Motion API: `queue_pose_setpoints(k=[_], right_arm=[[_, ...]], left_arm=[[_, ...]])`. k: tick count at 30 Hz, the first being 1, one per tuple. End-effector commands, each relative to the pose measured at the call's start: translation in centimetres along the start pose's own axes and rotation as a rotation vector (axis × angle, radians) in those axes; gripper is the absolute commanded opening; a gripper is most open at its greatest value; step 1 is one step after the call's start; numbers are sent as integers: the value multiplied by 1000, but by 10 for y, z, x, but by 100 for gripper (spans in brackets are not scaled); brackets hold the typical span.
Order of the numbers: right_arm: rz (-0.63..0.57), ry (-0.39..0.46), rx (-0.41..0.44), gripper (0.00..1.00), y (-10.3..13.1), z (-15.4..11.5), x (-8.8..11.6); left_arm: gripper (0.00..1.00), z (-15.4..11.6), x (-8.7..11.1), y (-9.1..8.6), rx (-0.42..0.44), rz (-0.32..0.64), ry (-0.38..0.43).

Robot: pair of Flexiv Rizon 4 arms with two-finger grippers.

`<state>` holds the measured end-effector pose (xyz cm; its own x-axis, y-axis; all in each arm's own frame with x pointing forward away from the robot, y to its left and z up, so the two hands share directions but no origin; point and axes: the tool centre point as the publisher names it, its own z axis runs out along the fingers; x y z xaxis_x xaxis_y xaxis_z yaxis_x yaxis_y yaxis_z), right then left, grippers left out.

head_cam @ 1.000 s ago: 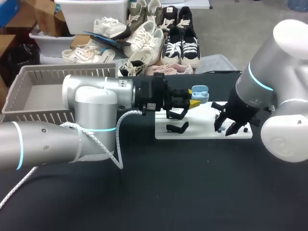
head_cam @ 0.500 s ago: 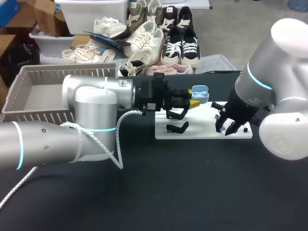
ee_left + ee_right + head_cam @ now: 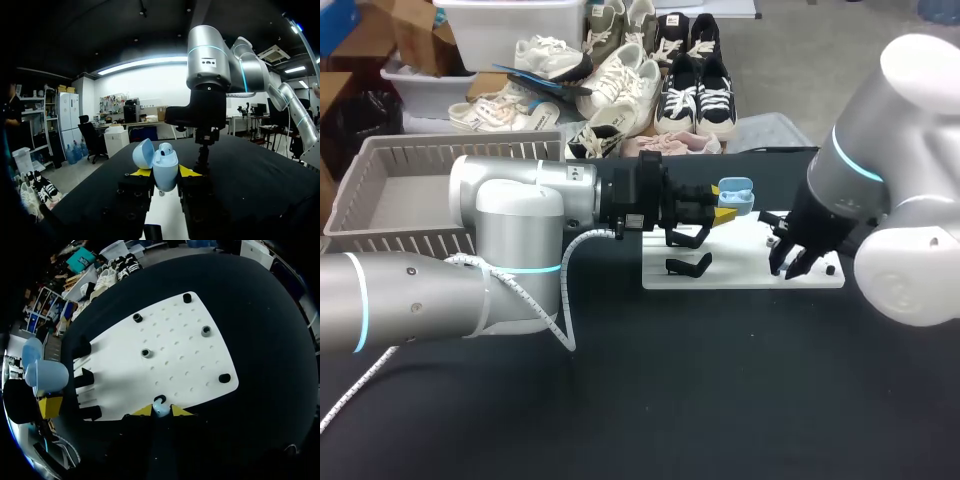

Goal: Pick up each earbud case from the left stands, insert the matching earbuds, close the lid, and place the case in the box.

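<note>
A light blue earbud case stands upright between the yellow tips of my left gripper, which is shut on it. Its lid is tipped open and one earbud sits inside. In the head view the case hangs over the back edge of the white board. My right gripper is low over the board's right part, its yellow tips pressed against both sides of a small light blue earbud. In the head view the right gripper stands apart from the case.
A grey slatted basket sits at the back left. Black stands rise from the board's left side. Several small black sockets dot the white board. The case hangs beyond the stands.
My right gripper's fingers have drawn together around the earbud, and that arm has shifted slightly. The left arm and its case have not moved.
</note>
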<state>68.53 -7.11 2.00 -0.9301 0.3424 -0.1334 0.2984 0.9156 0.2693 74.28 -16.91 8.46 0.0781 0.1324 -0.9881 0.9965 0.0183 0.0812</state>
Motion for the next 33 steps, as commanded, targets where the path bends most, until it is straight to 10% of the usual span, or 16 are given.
queue_pose_setpoints(k=[1,33], right_arm=[[0,5,3,0,2,1,0],[-222,7,147,0,14,-72,12]], left_arm=[[0,0,1,0,-1,1,-2],[0,0,1,0,-1,1,-2]])
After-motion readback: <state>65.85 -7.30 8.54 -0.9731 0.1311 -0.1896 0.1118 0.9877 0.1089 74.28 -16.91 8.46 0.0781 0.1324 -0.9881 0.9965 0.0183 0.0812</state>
